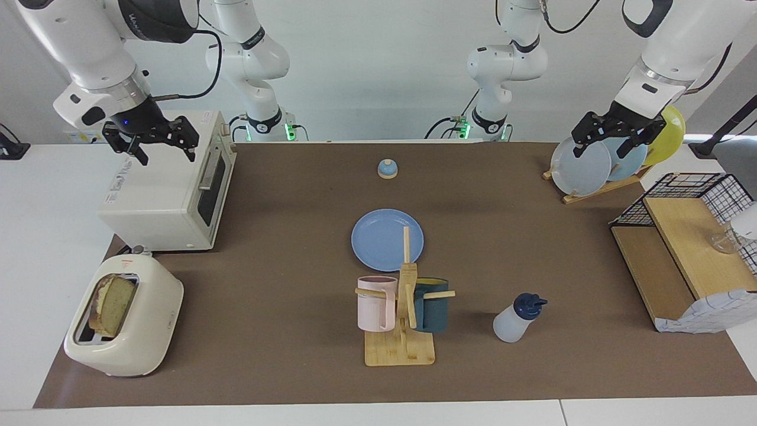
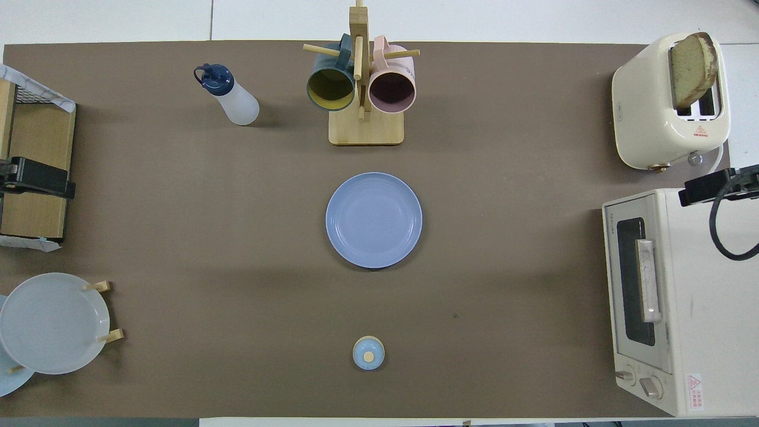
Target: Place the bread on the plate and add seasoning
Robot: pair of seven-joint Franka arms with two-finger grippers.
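The bread (image 1: 115,305) (image 2: 692,65) stands upright in a slot of the cream toaster (image 1: 127,331) (image 2: 664,107), at the right arm's end of the table. In the middle of the brown mat lies the blue plate (image 1: 387,239) (image 2: 373,219), with nothing on it. The seasoning (image 1: 517,319) (image 2: 232,95), a translucent bottle with a navy cap, stands upright farther from the robots than the plate, toward the left arm's end. My right gripper (image 1: 167,152) (image 2: 714,185) hangs open over the white toaster oven. My left gripper (image 1: 598,151) (image 2: 37,178) hangs open over the wire-and-wood shelf. Neither holds anything.
A wooden mug tree (image 1: 402,331) (image 2: 363,89) with a pink and a dark teal mug stands just past the plate. A small blue bell (image 1: 387,169) (image 2: 368,353) sits nearer the robots. The toaster oven (image 1: 171,189), plate rack (image 1: 591,165) and wire-and-wood shelf (image 1: 680,260) line the table's ends.
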